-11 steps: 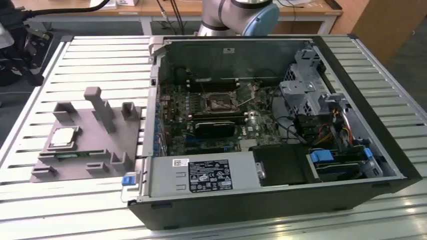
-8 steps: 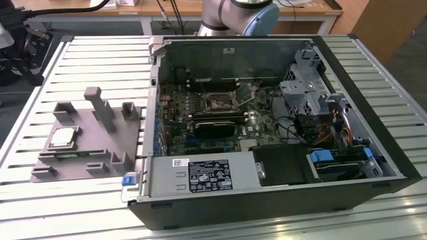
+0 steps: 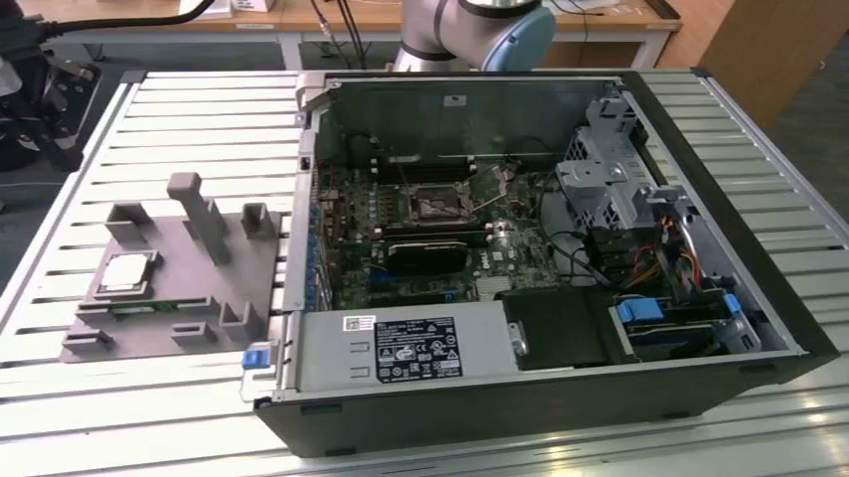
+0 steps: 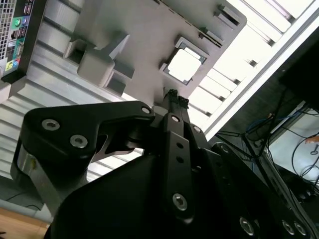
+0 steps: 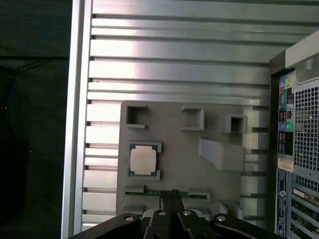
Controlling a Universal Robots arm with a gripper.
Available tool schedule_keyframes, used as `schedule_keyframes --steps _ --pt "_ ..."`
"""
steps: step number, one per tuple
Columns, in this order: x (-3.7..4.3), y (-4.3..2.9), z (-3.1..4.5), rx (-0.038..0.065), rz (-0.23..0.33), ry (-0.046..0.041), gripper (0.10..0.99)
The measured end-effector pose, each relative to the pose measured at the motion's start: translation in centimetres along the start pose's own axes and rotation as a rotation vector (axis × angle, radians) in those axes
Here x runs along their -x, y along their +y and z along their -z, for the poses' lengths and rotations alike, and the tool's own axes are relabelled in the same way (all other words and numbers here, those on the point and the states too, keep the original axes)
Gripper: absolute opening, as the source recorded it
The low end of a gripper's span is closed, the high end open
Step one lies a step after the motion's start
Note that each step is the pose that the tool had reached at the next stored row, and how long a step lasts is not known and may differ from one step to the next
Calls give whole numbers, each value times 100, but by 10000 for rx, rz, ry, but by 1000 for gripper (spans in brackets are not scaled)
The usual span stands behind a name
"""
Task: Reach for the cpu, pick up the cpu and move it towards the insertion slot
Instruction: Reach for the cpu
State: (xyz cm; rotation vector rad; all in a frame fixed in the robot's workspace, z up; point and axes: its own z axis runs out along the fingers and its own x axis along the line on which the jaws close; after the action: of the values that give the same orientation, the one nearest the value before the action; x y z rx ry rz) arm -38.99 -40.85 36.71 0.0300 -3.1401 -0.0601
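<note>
Pressed together, holding nothing, my gripper (image 5: 172, 192) hangs over the gray tray (image 5: 179, 167), near the cpu (image 5: 143, 160) in its pocket. The insertion slot (image 3: 434, 204) is well apart, inside the computer (image 3: 531, 417).

Slatted metal table (image 3: 199, 109) under bright light, workshop clutter behind.
Glare washes across the silvery slats; beyond the far edge runs a wooden desk (image 3: 278, 22) on pale legs, a brown wooden panel (image 3: 776, 50) stands at the exterior view's right, and dark cables (image 4: 279, 149) trail below the table's edge in the second wrist view.
</note>
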Motion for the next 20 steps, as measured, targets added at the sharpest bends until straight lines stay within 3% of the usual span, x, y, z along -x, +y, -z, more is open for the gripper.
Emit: schedule_keyframes --steps 7,19,20 --pt "-49 -55 -33 1 0 2 106" --pt "-117 -108 -243 3 0 8 114" --pt "-119 -109 -262 3 0 9 169"
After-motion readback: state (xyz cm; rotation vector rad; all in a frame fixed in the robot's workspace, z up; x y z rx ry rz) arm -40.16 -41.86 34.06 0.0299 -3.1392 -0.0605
